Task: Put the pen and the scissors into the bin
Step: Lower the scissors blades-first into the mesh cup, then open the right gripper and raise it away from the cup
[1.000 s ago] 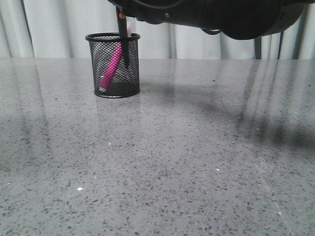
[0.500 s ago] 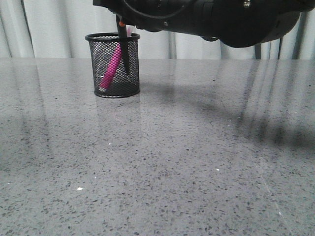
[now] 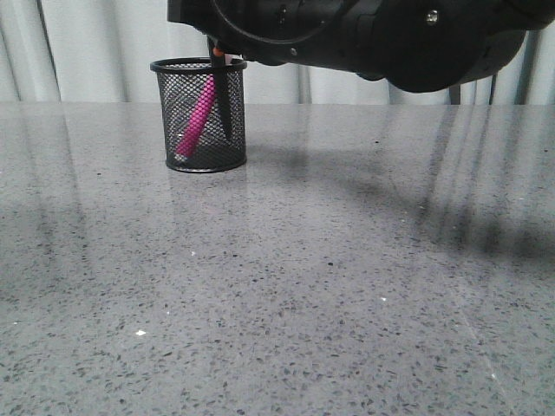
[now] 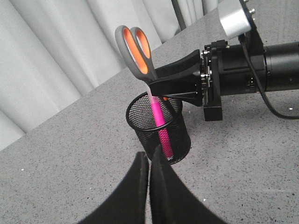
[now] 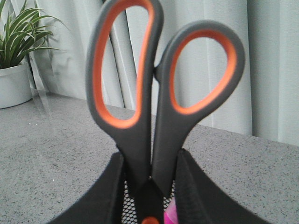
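We see a grey speckled table (image 3: 329, 286) filling most of the front view, with pale curtains (image 3: 95, 52) behind it. Over its far side the right arm (image 3: 390, 35) reaches across as a large black mass, its gripper (image 4: 168, 80) sitting directly above the bin (image 3: 199, 115). The bin stands upright on the table at the far left, well apart from everything else on that surface.

The right gripper is clamped on the scissors (image 4: 136, 52): in the right wrist view its 2 fingers (image 5: 105, 196) press against the handle shanks just below the 2 orange-lined loops, with the orange pivot dot showing between them. The scissors hang handles up, blades pointing down inside the bin; in the front view the dark blades show through the mesh, the tips above the base as far as we can tell.

The pen (image 3: 196, 117) is already inside the bin, leaning with its lower end toward the left of the base and its upper end near the rim beside the blades.

The left gripper (image 4: 148, 186) hovers near the bin, its 2 fingers pressed together with nothing between them.

A potted plant (image 5: 18, 60) stands at the table's edge in the right wrist view.
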Controlling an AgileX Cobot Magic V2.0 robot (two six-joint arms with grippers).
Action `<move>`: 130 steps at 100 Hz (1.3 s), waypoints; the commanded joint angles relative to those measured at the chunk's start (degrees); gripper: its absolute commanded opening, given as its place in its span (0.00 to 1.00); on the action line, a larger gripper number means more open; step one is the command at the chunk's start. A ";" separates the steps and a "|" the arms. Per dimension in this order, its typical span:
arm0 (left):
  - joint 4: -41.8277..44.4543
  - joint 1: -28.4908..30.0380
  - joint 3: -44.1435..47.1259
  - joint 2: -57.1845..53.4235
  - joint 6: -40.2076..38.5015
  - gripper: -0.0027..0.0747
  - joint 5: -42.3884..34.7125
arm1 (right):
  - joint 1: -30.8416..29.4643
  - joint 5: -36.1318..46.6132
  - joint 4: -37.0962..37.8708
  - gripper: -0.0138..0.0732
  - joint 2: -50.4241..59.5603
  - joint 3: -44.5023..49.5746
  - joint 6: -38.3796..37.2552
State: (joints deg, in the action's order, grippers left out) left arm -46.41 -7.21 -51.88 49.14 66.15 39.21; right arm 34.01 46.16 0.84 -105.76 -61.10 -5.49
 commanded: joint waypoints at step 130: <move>-2.63 0.04 -1.50 -0.42 -0.37 0.01 -2.67 | -0.53 3.12 -1.37 0.29 11.39 -1.34 7.68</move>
State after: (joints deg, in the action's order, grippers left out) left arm -46.41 -7.21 -51.88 49.14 66.15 39.21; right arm 34.01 52.28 0.60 -100.35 -61.10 -1.58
